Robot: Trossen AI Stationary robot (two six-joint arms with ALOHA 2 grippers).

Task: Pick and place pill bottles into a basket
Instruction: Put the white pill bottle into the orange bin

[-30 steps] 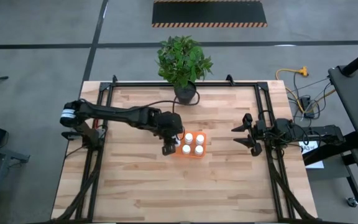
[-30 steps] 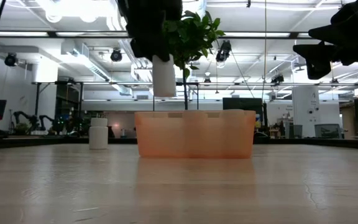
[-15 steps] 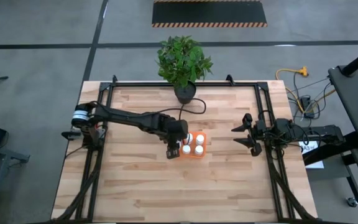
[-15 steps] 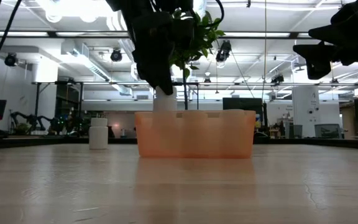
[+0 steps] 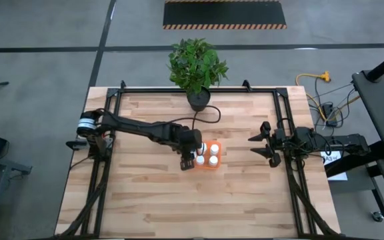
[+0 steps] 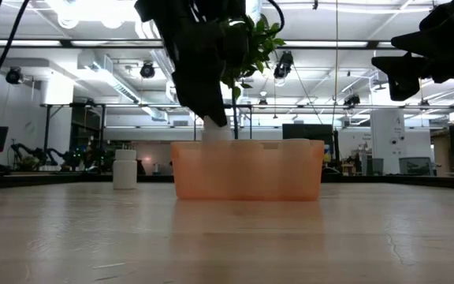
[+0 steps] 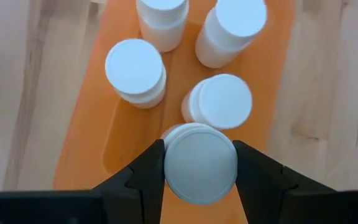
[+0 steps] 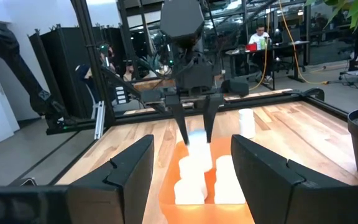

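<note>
The left hand [image 7: 199, 163] is clamped on a pill bottle [image 7: 200, 163], one finger on each side of its cap, and hangs directly over the orange basket [image 7: 92, 127]. The wrist view shows the bottle upright, its long axis vertical, over the free spot at the near end of the basket, just beside the nearest of four bottles already standing [image 7: 219, 101] inside. In the high view the hand sits at the 9 o'clock edge of the basket [image 5: 217, 167], so the move to come looks like a straight drop, not a sideways shift. From bench level the held bottle [image 6: 217, 131] shows only just above the rim, apparently most of the way down. One more bottle [image 6: 124, 169] stands alone on the bench [image 5: 145, 200], well apart from the basket, nearer the left arm. The right hand [image 5: 267, 145] waits at 3 o'clock, fingers apart and holding nothing.
</note>
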